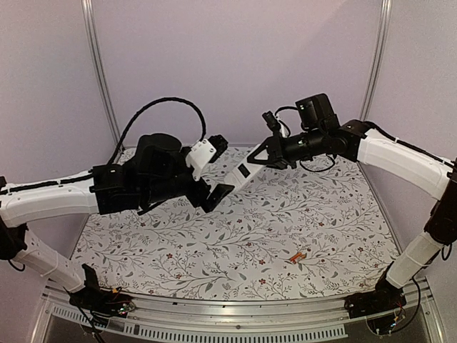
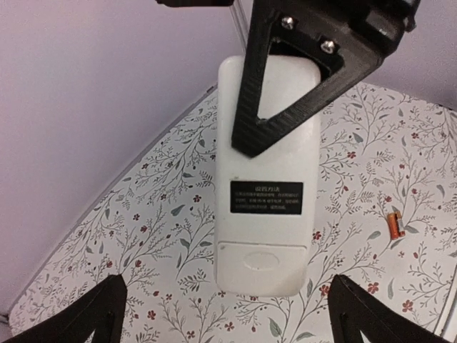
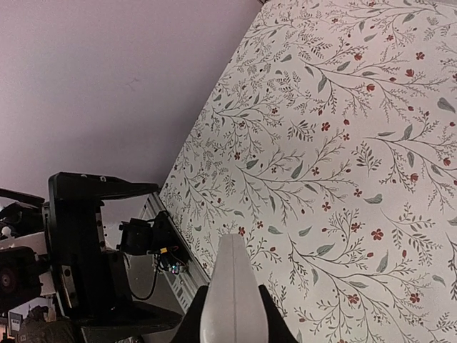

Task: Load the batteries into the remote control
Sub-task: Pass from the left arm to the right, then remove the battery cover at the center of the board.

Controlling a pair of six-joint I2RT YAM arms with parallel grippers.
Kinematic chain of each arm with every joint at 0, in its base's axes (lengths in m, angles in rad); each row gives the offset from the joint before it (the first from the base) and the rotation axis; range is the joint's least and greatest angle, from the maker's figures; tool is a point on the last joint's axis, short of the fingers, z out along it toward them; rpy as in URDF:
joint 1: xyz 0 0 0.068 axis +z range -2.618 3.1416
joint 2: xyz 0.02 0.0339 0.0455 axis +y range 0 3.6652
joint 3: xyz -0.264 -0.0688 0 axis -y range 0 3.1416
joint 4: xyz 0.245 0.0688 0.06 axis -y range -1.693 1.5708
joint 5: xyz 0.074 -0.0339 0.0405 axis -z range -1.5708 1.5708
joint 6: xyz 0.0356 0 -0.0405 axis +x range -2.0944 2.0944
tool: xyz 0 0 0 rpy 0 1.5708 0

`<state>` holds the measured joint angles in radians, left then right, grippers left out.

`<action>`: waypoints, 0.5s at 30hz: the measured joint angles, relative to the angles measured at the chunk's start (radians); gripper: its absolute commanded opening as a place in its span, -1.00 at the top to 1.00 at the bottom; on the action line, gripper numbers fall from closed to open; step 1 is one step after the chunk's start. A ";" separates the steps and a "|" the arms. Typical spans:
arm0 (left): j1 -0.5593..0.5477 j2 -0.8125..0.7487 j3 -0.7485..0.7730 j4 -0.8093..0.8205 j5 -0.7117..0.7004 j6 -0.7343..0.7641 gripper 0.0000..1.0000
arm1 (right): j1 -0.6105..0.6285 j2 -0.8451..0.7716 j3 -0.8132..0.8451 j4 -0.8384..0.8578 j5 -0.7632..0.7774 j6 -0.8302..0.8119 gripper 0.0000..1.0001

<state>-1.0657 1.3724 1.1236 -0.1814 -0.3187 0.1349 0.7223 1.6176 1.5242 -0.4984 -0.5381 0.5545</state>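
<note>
The right gripper (image 1: pixel 258 157) is pinching the remote control (image 1: pixel 243 171) by its upper end, holding it aloft over the floral tablecloth (image 1: pixel 214 243) toward 12 o'clock of the table. Its white back and black label are facing the left wrist camera. The left gripper (image 2: pixel 228 321) is gaping wide at the remote's 7 o'clock end, its fingers (image 2: pixel 93 314) standing clear on either side and gripping nothing. An orange-red battery (image 1: pixel 298 256) is lying on the cloth at 5 o'clock from the remote, well apart from both claws.
</note>
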 measured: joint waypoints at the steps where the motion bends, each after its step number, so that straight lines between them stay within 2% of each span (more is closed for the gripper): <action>1: 0.007 -0.023 -0.013 0.005 0.026 -0.020 -0.99 | -0.017 -0.022 -0.040 0.034 -0.003 0.009 1.00; 4: 0.051 -0.103 -0.064 0.032 0.128 -0.113 -0.97 | -0.052 -0.080 -0.128 0.131 -0.015 0.033 1.00; 7: 0.124 -0.153 -0.127 0.107 0.248 -0.259 -0.88 | -0.072 -0.142 -0.212 0.245 -0.022 0.058 1.00; 11: 0.203 -0.149 -0.205 0.223 0.398 -0.482 -0.79 | -0.075 -0.198 -0.310 0.401 -0.032 0.095 1.00; 15: 0.216 -0.135 -0.244 0.297 0.487 -0.650 -0.78 | -0.075 -0.211 -0.372 0.514 -0.041 0.126 1.00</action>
<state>-0.8497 1.2369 0.8799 0.1154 0.1680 -0.5152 0.6476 1.4071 1.1526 0.0158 -0.5789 0.6807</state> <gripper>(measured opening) 0.896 0.142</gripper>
